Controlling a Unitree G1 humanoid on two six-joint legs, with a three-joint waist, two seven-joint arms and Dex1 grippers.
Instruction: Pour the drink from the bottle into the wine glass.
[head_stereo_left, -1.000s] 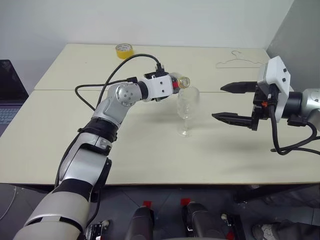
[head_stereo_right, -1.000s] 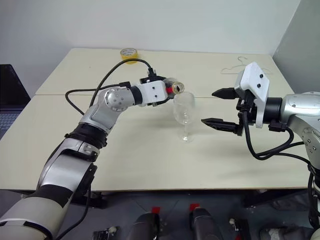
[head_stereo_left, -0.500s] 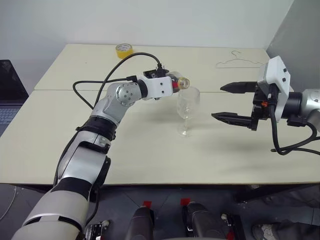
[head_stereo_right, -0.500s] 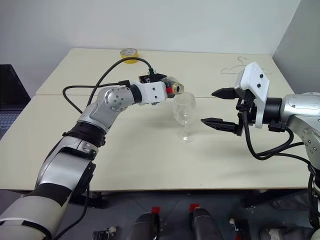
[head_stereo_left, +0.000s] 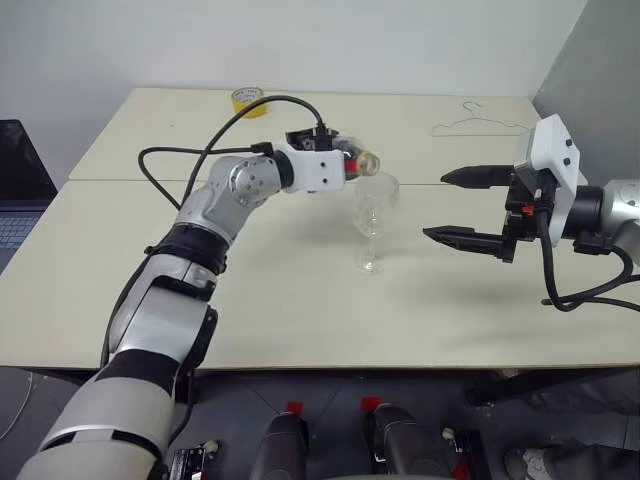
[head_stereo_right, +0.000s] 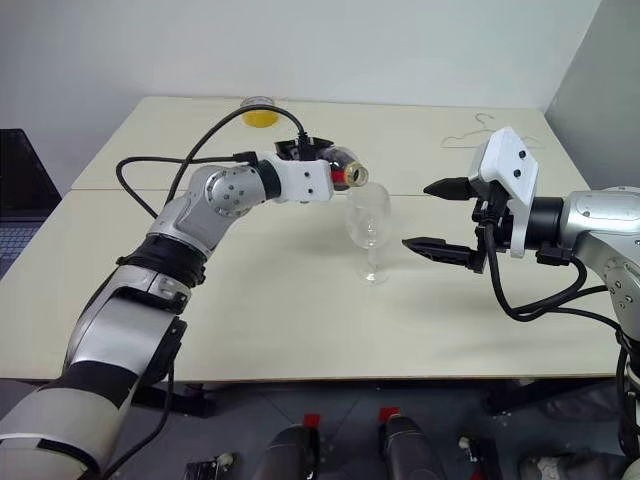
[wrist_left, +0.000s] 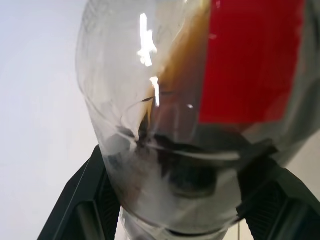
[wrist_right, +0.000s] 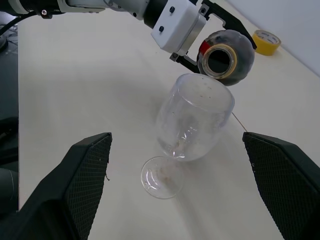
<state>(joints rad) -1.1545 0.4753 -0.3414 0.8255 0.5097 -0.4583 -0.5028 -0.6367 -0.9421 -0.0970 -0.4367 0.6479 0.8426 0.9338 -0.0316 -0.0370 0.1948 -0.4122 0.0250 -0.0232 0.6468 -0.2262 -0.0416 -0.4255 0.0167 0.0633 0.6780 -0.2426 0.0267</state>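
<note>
While left fingers (wrist_left: 85, 200) clamp the bottle (wrist_right: 227, 55), right fingers (head_stereo_left: 470, 238) gape wide, empty.

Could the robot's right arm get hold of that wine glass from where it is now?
Probably yes. The right pincer is open beside the wine glass, with nothing between them, though the bottle hangs over the rim.

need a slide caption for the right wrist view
Left gripper tips the uncapped bottle over the wine glass, framed by the open right gripper's fingers.
</note>
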